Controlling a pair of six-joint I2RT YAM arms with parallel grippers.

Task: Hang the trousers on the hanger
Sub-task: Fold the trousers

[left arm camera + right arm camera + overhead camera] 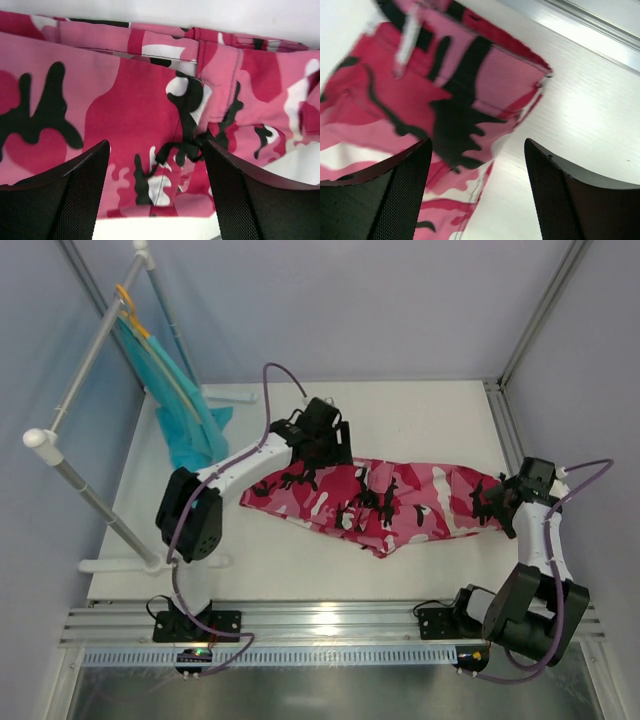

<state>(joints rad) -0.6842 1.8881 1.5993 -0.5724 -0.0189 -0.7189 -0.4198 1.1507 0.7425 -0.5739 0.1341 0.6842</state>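
The left gripper (156,146) stands wide open and holds nothing, poised above the back edge of the trousers (390,502), left of their middle; a black drawstring knot (192,147) lies near the middle of the cloth. The right gripper (477,144) is likewise spread wide and empty, above a corner of the trousers' right end close to the right edge of the surface (420,420). The trousers lie flat and lengthwise across the middle of the surface, below the two grippers.
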